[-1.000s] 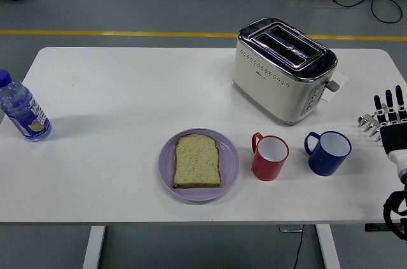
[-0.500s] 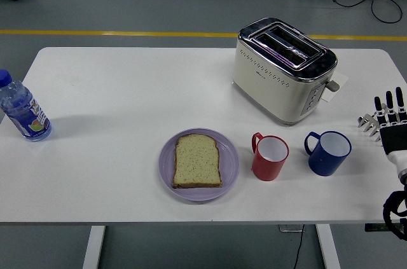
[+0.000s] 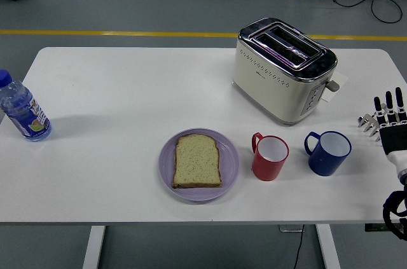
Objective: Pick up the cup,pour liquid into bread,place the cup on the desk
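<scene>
Right now we see our right hand (image 3: 388, 123) at the table's right edge, fingers (image 3: 388, 102) extended upward and spread, released, grasping nothing. It sits just right of the blue mug (image 3: 328, 152), not touching it. Blue mug stands upright on the white table (image 3: 127, 91), handle pointing left. Beside it to the left is the red mug (image 3: 270, 157), upright, white inside, handle also to the left; the two mugs are near each other but apart. Left of the red mug is the purple plate (image 3: 229, 167) with one slice of bread (image 3: 197, 161) lying flat on it. Behind the mugs stands the cream toaster (image 3: 280, 72), two slots on top, lever on its right end. Water bottle (image 3: 22, 109) with blue cap stands at the table's far left edge, well apart from everything else. Our left hand is out of frame.
</scene>
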